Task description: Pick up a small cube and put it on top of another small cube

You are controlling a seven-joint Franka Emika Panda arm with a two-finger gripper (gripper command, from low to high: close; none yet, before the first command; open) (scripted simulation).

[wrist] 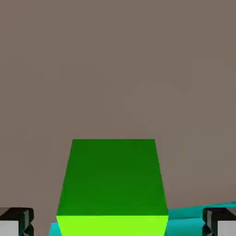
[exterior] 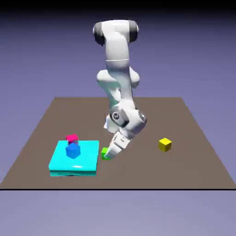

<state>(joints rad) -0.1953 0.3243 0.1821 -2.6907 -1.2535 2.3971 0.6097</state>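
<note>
The small green cube [exterior: 105,152] lies on the brown table, just off the right edge of a cyan slab. My gripper [exterior: 110,156] is tilted down over it and partly hides it. In the hand view the green cube [wrist: 113,184] fills the lower middle, and my gripper [wrist: 117,223] is open: the fingertips [wrist: 16,222] stand wide on either side of the cube with a gap to each face. The small yellow cube [exterior: 165,144] sits alone on the table toward the exterior view's right, well apart from the gripper.
A flat cyan slab [exterior: 76,161] lies at the exterior view's left, and its edge [wrist: 198,215] shows beside the green cube. A blue cube [exterior: 73,150] rests on it. A pink-red cube [exterior: 72,138] shows just behind the blue one.
</note>
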